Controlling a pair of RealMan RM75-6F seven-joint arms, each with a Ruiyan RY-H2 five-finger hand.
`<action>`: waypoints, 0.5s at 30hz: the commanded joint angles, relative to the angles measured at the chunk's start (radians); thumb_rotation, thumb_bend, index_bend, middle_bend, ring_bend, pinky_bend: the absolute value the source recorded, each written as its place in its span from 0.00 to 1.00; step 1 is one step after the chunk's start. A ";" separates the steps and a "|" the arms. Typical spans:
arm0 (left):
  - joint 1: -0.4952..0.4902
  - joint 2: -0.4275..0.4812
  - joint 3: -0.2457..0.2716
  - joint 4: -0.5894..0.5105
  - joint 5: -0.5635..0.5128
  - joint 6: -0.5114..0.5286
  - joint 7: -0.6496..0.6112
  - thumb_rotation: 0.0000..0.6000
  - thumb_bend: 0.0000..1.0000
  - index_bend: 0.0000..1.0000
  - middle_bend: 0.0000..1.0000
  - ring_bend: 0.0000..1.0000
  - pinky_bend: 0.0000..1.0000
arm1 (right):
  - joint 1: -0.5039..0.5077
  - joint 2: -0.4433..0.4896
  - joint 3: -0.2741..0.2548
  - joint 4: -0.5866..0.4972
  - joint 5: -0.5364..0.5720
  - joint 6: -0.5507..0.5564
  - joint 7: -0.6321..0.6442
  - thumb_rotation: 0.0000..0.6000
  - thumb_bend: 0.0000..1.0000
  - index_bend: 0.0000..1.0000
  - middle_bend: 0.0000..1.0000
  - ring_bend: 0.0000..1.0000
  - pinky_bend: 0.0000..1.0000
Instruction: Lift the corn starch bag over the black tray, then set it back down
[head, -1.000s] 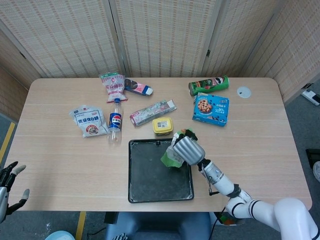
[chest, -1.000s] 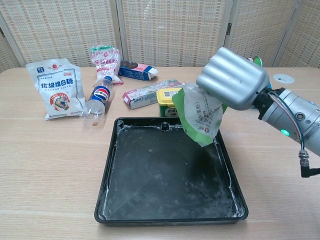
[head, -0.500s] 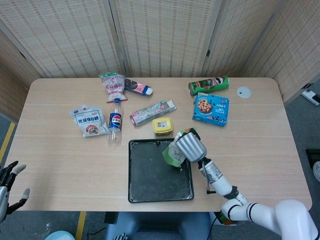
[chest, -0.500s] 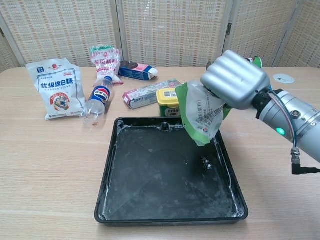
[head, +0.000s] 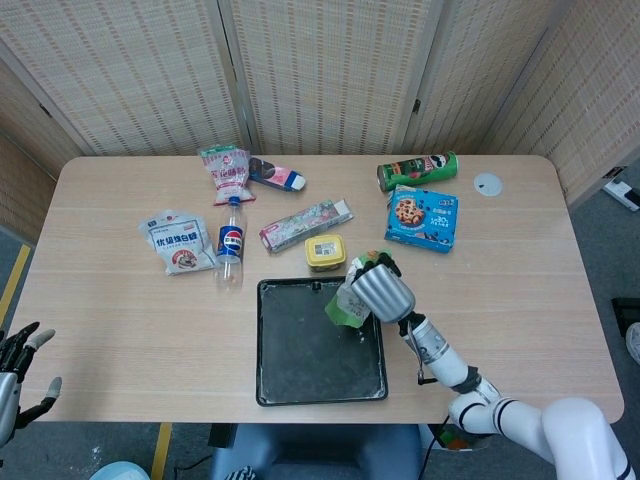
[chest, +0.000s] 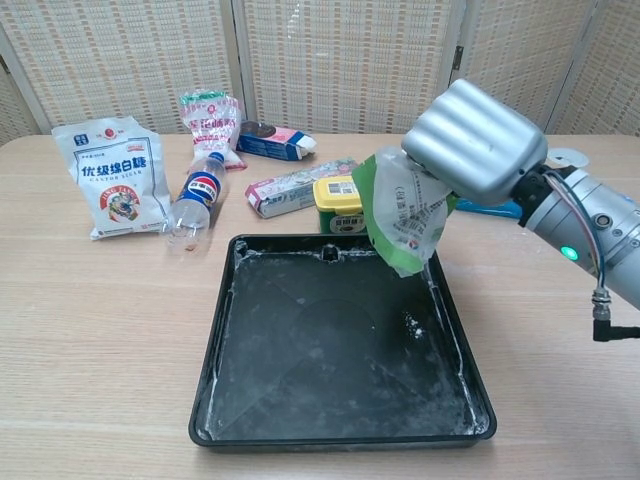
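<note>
The corn starch bag (chest: 403, 216) is a green and white pouch hanging in the air over the far right corner of the black tray (chest: 300, 400). My right hand (chest: 474, 140) grips its top, fingers wrapped around it. In the head view the bag (head: 346, 304) hangs at the tray's (head: 300, 360) upper right corner below my right hand (head: 381, 290). A little white powder lies on the tray floor under the bag. My left hand (head: 18, 365) hangs open off the table's left front corner, holding nothing.
A yellow tub (chest: 337, 204) stands just behind the tray. Further back lie a long packet (chest: 290, 185), a Pepsi bottle (chest: 196, 200), a white sugar bag (chest: 112, 175), a pink bag (chest: 210, 115), a cookie box (head: 422, 217) and a green chips can (head: 417, 170).
My right hand has raised the bag a little and carried it slightly toward the tray's far right corner. White powder has appeared on the tray floor. The left hand stays put.
</note>
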 joint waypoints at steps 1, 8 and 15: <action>0.000 0.000 0.000 0.000 0.000 0.000 0.001 1.00 0.44 0.21 0.13 0.15 0.02 | 0.004 -0.018 -0.010 0.024 -0.005 0.002 0.013 1.00 0.52 0.85 0.86 1.00 0.82; 0.001 0.002 0.000 -0.001 -0.003 0.000 0.003 1.00 0.44 0.21 0.13 0.15 0.02 | -0.006 -0.038 0.013 0.007 0.053 -0.032 0.043 1.00 0.52 0.86 0.94 1.00 0.84; 0.001 0.000 0.000 0.002 -0.006 -0.001 0.001 1.00 0.44 0.21 0.13 0.15 0.02 | -0.030 -0.018 0.059 -0.107 0.171 -0.111 0.067 1.00 0.52 0.85 0.94 1.00 0.90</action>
